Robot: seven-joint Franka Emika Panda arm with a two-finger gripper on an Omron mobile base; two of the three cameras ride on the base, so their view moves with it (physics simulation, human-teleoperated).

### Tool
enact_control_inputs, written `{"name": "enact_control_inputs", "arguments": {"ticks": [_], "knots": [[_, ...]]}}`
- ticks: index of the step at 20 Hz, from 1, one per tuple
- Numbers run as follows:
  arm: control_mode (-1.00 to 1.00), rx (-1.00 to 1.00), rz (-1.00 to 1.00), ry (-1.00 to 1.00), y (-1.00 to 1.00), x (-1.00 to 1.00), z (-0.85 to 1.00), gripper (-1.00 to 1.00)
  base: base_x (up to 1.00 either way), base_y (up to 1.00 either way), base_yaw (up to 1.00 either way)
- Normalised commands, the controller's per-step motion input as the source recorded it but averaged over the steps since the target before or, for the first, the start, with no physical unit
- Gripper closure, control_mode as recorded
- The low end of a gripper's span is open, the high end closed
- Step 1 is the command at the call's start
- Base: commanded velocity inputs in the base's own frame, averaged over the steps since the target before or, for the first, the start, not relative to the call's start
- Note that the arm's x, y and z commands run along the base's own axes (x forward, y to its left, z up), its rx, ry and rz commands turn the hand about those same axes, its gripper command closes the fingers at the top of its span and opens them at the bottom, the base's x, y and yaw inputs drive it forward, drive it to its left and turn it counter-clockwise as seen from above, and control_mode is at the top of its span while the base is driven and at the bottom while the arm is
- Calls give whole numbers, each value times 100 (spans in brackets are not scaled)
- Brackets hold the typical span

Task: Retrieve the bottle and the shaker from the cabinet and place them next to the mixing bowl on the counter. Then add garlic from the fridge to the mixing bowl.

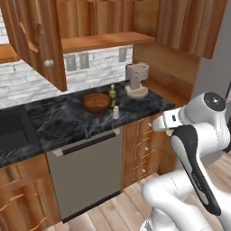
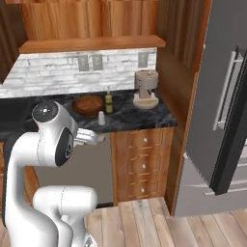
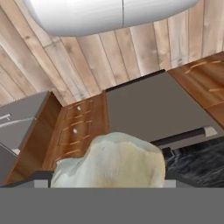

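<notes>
In the hand view a pale cream garlic (image 3: 113,158) bulb sits right at the camera, and my gripper (image 3: 109,180) is shut on it. In the base views the gripper (image 1: 166,126) (image 2: 92,138) hangs level with the top drawer, below the counter's (image 1: 63,119) front edge. On the black marble stand the brown wooden mixing bowl (image 1: 96,102) (image 2: 88,104), the olive-yellow bottle (image 1: 112,92) (image 2: 109,100) just right of it, and the small grey shaker (image 1: 116,112) (image 2: 101,117) in front of them. The cabinet (image 1: 38,40) door hangs open at upper left. The fridge (image 2: 219,96) stands at the right, its door (image 2: 234,125) ajar.
A beige coffee machine (image 1: 136,80) (image 2: 145,89) stands on the counter's right end. A dark sink (image 1: 11,128) lies at the left. A grey dishwasher front (image 1: 85,173) sits under the counter, with wooden drawers (image 2: 142,164) beside it. Plank floor (image 2: 144,222) lies below.
</notes>
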Motion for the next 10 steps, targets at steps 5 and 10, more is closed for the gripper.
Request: {"name": "enact_control_inputs", "arguments": {"ticks": [5,10], "knots": [[100,0,0,0,0,0,0,100,35,47,-8],[100,0,0,0,0,0,0,100,35,35,-5]]}}
